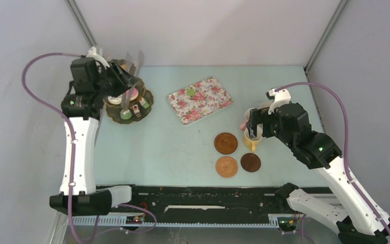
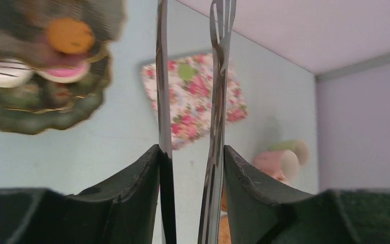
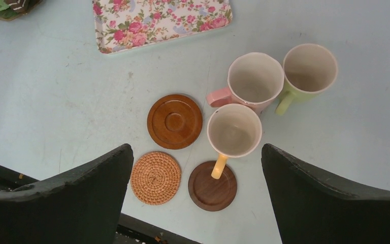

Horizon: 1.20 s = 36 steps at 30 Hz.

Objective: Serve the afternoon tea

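The long metal tongs are gripped by the left hand, with both blades pressed between its fingers. The hand is positioned over the dark scalloped stand at the far left of the desk. Small toy cakes are carried on the stand's tiers; in the left wrist view they are blurred, though an orange round and a pink one can be made out. The flowered tray is laid near the middle of the desk, and one small green piece is carried on it. The right hand is spread wide open above the mugs, and nothing is held in it. The yellow mug is stood upright just beside the dark coaster, with its handle reaching over that coaster's edge. The pink mug and the green mug are set close together behind it. The smooth brown coaster and the woven coaster are laid near each other, to the left of the yellow mug.
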Each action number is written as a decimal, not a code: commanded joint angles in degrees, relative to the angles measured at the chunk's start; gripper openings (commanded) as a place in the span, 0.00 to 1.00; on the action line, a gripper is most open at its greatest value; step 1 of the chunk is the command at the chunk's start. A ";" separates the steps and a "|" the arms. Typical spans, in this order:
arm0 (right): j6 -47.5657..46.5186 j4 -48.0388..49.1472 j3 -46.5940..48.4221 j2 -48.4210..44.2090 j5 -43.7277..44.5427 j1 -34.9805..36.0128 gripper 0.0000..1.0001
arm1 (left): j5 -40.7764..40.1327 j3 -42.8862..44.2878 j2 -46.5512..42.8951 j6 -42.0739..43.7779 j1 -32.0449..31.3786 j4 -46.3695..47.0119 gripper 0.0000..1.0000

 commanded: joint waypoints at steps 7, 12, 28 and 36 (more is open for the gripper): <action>1.91 2.59 4.39 2.59 -0.64 -4.15 1.00 | 5.12 -14.40 4.96 -5.21 -17.13 20.75 0.49; 3.13 1.94 4.93 3.05 -0.58 -7.30 1.00 | 3.97 -6.34 18.73 -2.86 -19.11 13.11 0.49; 4.26 -4.01 4.73 1.31 -0.28 -9.43 1.00 | -13.35 4.48 38.74 -28.71 -26.56 13.34 0.53; 4.74 -3.66 1.81 -1.89 -1.44 -10.10 1.00 | -19.44 6.74 41.29 -30.79 -28.46 11.08 0.52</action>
